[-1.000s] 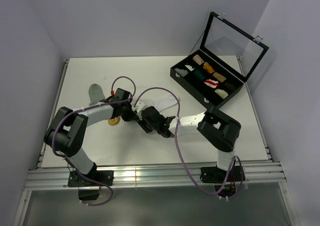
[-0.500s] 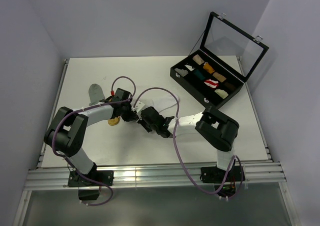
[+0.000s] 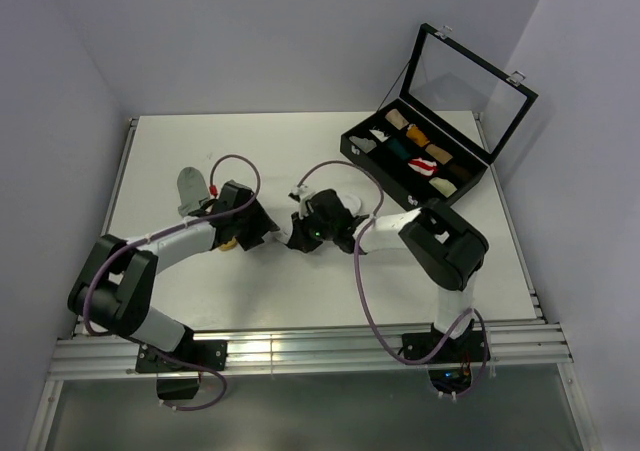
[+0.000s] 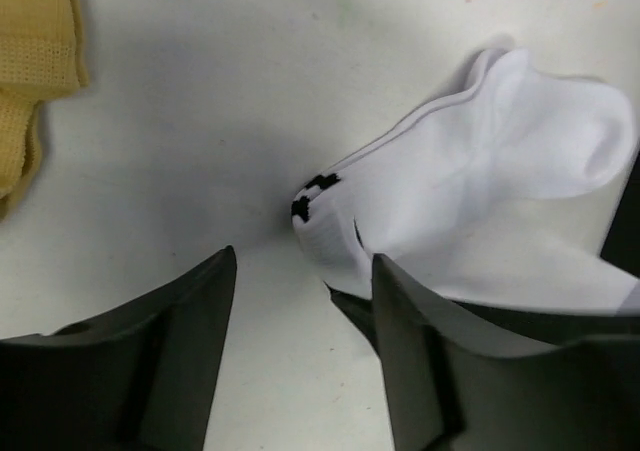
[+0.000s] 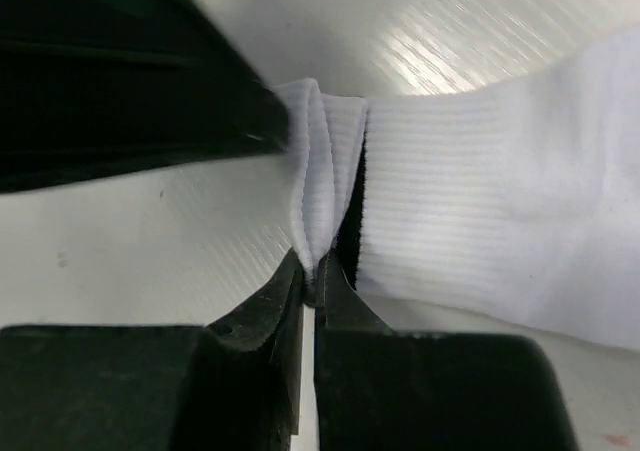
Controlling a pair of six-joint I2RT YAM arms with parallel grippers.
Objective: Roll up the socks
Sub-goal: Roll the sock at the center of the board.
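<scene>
Looking down from above, we see the left gripper point(image 3: 268, 233) and right gripper point(image 3: 297, 239) meeting beside the yellow sock point(image 3: 230, 243), the grey sock point(image 3: 190, 186) lying farther back; at the left wrist we find jaws spread before the white sock point(image 4: 480, 161), and at the right wrist jaws pinching its cuff.

High rear view looking down over the whole table point(image 3: 300, 141), left and right wrist views close to its surface from opposite sides, both on the white sock point(image 4: 480, 171)
</scene>
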